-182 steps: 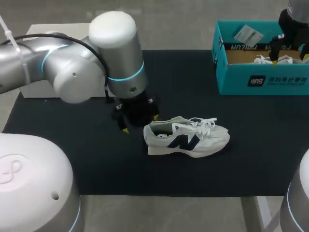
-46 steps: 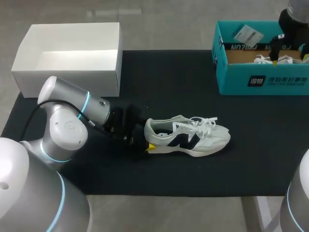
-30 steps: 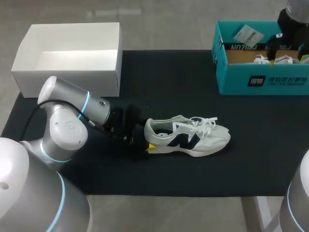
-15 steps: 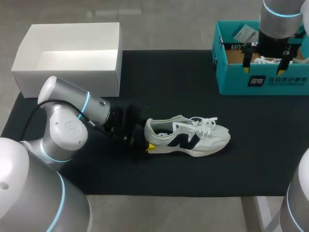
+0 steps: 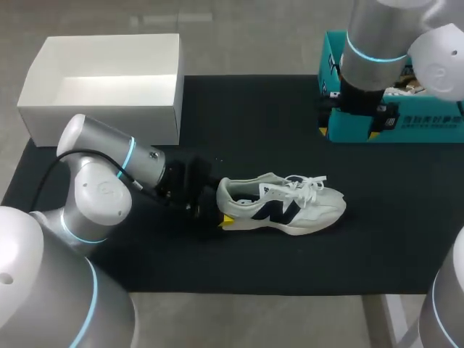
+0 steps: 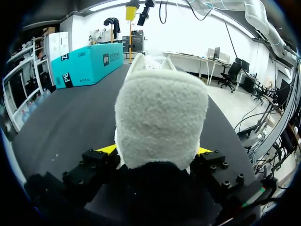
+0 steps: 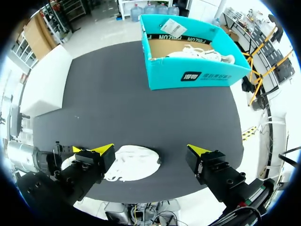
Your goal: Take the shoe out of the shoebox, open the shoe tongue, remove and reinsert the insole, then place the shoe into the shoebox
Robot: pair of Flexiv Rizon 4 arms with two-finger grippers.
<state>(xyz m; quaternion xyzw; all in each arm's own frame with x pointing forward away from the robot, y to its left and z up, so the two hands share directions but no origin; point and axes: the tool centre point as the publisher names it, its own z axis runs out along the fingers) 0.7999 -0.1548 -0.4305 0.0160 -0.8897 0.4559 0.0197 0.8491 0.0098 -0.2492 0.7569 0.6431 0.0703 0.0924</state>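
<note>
Logging from the head view: the white shoe (image 5: 283, 206) lies on its sole on the black mat (image 5: 239, 116), just below frame centre, toe toward the right, laces loose. The left gripper (image 5: 218, 209) is clamped on the heel; the left wrist view shows both yellow fingertips (image 6: 107, 149) pressed against the heel's two sides. The right gripper (image 5: 349, 132) hangs at upper right, in front of the teal shoebox (image 5: 428, 125), fingers spread wide and holding nothing; in its wrist view the shoe sits well beneath it. The shoebox stands at the mat's upper-right corner with a second white shoe (image 7: 202, 54) inside. A white open box (image 5: 109, 80) sits at upper left.
</note>
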